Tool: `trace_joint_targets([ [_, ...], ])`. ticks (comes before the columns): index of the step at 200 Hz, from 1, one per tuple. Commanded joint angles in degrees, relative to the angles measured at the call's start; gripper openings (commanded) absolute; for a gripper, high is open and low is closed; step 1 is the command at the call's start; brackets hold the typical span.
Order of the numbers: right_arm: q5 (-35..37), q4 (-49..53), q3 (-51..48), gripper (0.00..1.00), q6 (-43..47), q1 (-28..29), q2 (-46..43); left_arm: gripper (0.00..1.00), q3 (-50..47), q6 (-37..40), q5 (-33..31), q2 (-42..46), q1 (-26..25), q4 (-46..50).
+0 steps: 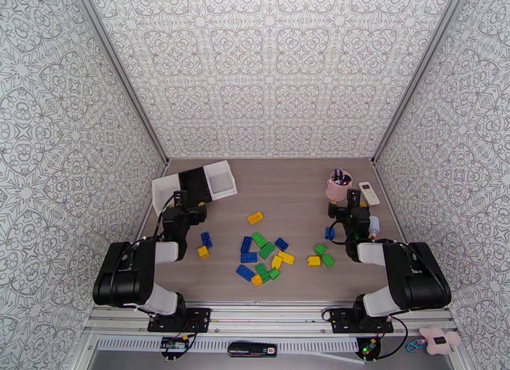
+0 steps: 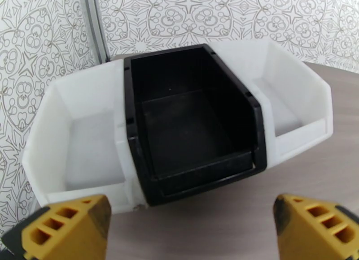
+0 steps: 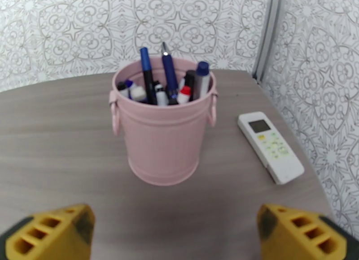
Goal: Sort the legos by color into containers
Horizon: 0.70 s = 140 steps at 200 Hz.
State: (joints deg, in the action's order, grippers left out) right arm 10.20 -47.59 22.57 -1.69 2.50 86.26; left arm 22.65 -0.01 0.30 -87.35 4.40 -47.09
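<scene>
Left gripper (image 2: 188,231), right gripper (image 3: 175,236): jaws fully apart, holding nothing. Legos (image 1: 264,253) loose behind and inboard of both. Ahead of left: empty bins (image 2: 188,122). Sorting apparently not started; next move needs turning toward one lego.

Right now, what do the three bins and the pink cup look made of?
White bin by the wall and the other white bin: matte, slightly translucent plastic; walls glow. Black bin: opaque moulded plastic, faint sheen. Pink cup: likely painted metal, judging by rolled rim and side handles; could be plastic.
</scene>
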Motion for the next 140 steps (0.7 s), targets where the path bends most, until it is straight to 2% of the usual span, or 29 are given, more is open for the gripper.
trace_joint_targets([
  [1, -0.37, -1.01, -0.48, 1.0, -0.81, -0.27, 0.22, 1.0, 0.64, -0.21, 0.14, -0.26, 0.05, 0.69],
  [140, 0.36, -1.33, -0.55, 1.0, -0.9, -0.23, -0.31, 1.0, 0.56, -0.3, 0.33, -0.18, 0.12, 0.52],
])
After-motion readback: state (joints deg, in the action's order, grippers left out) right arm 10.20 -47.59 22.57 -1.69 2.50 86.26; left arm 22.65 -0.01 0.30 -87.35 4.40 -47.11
